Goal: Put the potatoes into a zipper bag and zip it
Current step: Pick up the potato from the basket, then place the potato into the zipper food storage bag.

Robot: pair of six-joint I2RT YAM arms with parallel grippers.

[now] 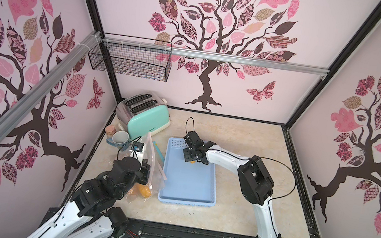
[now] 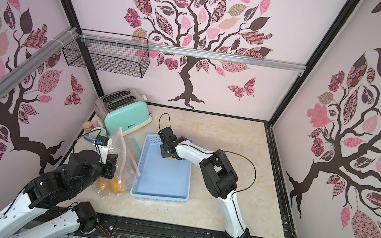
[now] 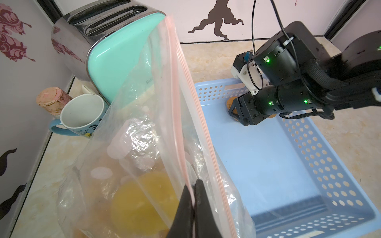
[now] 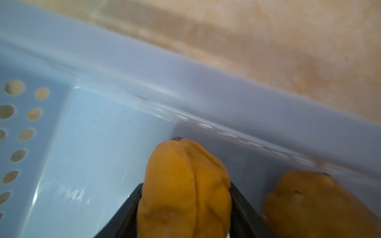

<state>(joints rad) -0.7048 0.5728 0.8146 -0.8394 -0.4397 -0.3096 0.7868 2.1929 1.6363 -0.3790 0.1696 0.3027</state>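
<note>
Right wrist view: potato (image 4: 185, 171) being gripped in the blue basket (image 4: 226, 99), with the bag held ready alongside.

The right gripper (image 4: 186, 197) has its fingers (image 4: 240, 206) closing on both flanks of the potato, which lies on the basket floor near the wall. A second potato (image 4: 309, 202) lies just beside it. The left gripper (image 3: 194, 183), fingers pressed together, pinches one lip of the zipper bag (image 3: 144, 134). This is judged to keep the mouth raised and facing the basket for loading. The bagged potatoes (image 3: 140, 202) rest at the bottom, and the zipper is not yet closed.
</note>
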